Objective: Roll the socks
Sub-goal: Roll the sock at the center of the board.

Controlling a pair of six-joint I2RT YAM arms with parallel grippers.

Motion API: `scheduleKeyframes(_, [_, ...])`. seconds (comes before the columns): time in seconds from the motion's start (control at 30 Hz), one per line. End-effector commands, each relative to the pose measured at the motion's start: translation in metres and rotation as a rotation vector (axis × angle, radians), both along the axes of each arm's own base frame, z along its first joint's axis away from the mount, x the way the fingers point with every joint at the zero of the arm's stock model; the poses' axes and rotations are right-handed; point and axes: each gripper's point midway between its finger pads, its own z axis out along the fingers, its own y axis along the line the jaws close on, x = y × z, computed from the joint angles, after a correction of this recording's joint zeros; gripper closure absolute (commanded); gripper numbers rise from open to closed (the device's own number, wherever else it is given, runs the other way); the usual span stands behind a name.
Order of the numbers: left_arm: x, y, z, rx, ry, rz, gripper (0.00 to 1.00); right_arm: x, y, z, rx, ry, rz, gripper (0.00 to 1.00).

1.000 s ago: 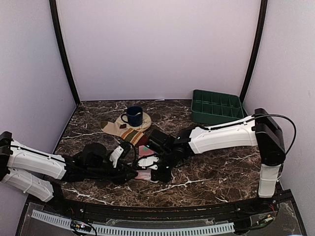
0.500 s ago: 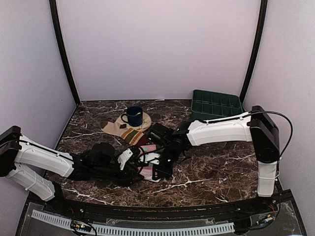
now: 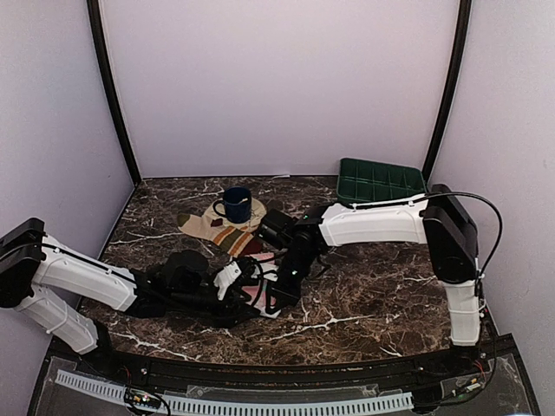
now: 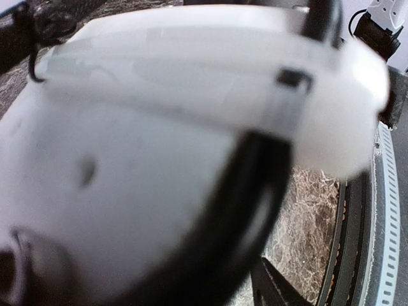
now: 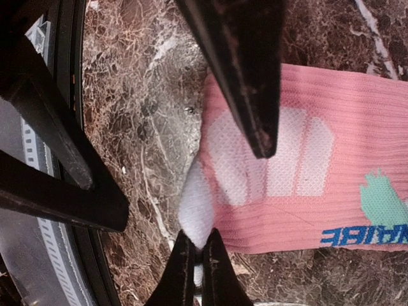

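Note:
The pink sock (image 5: 331,197), with pale patches and a mint mark, lies flat on the marble. My right gripper (image 5: 199,237) is shut on its white tip at the near edge. One black finger (image 5: 245,76) of my left gripper reaches over the sock's pale patch, and the other finger (image 5: 60,166) stands apart beside the sock, so that gripper is open. In the top view both grippers meet at front centre, the left gripper (image 3: 245,290) beside the right gripper (image 3: 276,299). The striped sock (image 3: 227,236) lies behind them. A blurred white arm part fills most of the left wrist view.
A blue mug (image 3: 234,204) stands on a round tan coaster (image 3: 254,213) just behind the striped sock. A green compartment tray (image 3: 381,184) sits at the back right. The table's front rail (image 5: 38,210) runs close to the pink sock.
My left gripper has slid right to the pink sock. The right arm has turned a little and its gripper has stayed shut on the sock's near tip.

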Motion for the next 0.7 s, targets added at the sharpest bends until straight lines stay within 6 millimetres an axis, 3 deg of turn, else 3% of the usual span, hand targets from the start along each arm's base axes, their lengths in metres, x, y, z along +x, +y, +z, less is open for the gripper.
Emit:
scheduleKeyframes(0.0, [-0.003, -0.017, 0.01, -0.031, -0.033, -0.07, 0.47, -0.003, 0.008, 0.006, 0.016, 0.061, 0.024, 1.0])
scheduleKeyframes(0.27, [-0.005, -0.023, 0.002, -0.014, -0.015, -0.092, 0.5, 0.0, 0.013, 0.009, 0.03, 0.097, 0.028, 1.0])
scheduleKeyframes(0.67, [-0.005, -0.01, 0.019, -0.09, -0.069, -0.023, 0.5, 0.009, 0.019, 0.015, 0.068, 0.135, 0.004, 1.0])
